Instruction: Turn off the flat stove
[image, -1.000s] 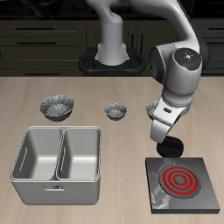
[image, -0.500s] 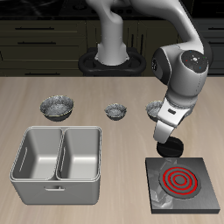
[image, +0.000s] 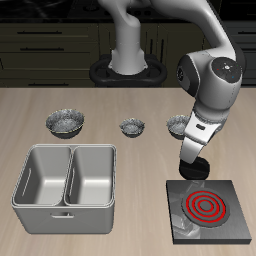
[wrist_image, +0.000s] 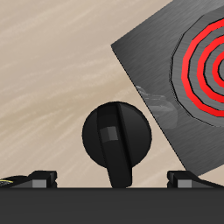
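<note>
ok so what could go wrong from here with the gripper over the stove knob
1. The gripper hangs open above the black rounded knob, nothing gripped; closing off-centre could slip off its ridge.
2. The red ring coils show the thin dark grey square stove is on; a partial turn may leave it lit.

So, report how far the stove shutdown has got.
Done: the gripper hangs over the flat stove, and the wrist view shows the knob centred between the open fingers. In hand: closing in on the knob, no contact seen yet. Left: gripping and turning it; the coils glow red, so the stove is on.
</note>
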